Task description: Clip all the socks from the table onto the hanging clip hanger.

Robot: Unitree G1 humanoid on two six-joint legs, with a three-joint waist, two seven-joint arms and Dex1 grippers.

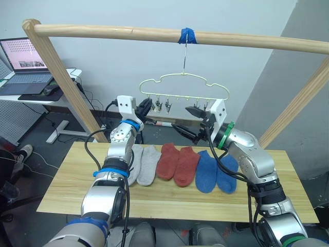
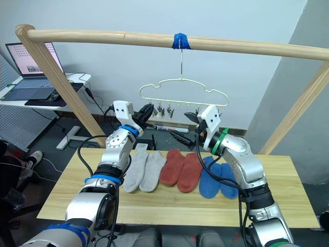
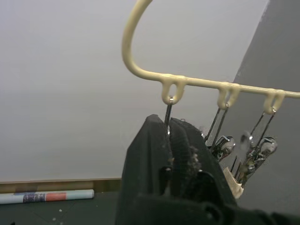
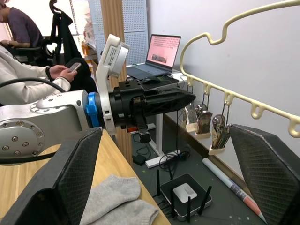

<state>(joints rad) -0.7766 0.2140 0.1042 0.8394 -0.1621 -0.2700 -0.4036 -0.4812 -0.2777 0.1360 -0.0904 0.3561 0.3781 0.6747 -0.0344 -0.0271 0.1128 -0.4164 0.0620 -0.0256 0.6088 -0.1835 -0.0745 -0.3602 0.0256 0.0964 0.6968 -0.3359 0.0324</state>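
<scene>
Yellow hanger point(image 1: 184, 87) hangs from pole point(image 1: 169, 35). Left gripper point(image 1: 145, 109) pinched on end clip point(image 3: 167, 123), likely pressing it open. Right gripper point(image 1: 198, 119) wide, empty, near other end. 6 socks point(image 1: 182, 163) lie untouched in row on table point(image 1: 67, 180).

We see two arms of rounded silver-grey metal segments with small screws in the joint housings. The left arm carries blue rings at its joints, the right arm green ones. Black cables loop along both arms. Each wrist bears a white angular camera bracket. The left gripper point(image 1: 146, 108) and right gripper point(image 1: 194, 110) each have two black, textured fingers.
</scene>
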